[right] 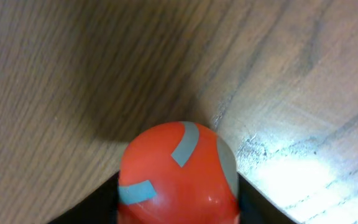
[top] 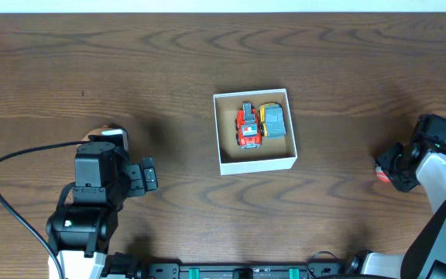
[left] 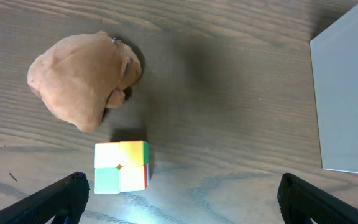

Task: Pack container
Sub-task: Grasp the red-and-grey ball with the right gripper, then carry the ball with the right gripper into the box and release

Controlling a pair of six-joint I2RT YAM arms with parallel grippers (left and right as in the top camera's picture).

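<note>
Right claw point(right: 178, 208) is closing on both flanks of a glossy red ball point(right: 166, 155). It looks round and slick, so a grip across its widest part seems safest. Left claw point(left: 185, 198) gapes wide, empty, with the container point(left: 347, 93) ahead to its right. It's thin-walled, likely light and easily shoved or crushed: pinch one wall gently, or load from above.
</note>
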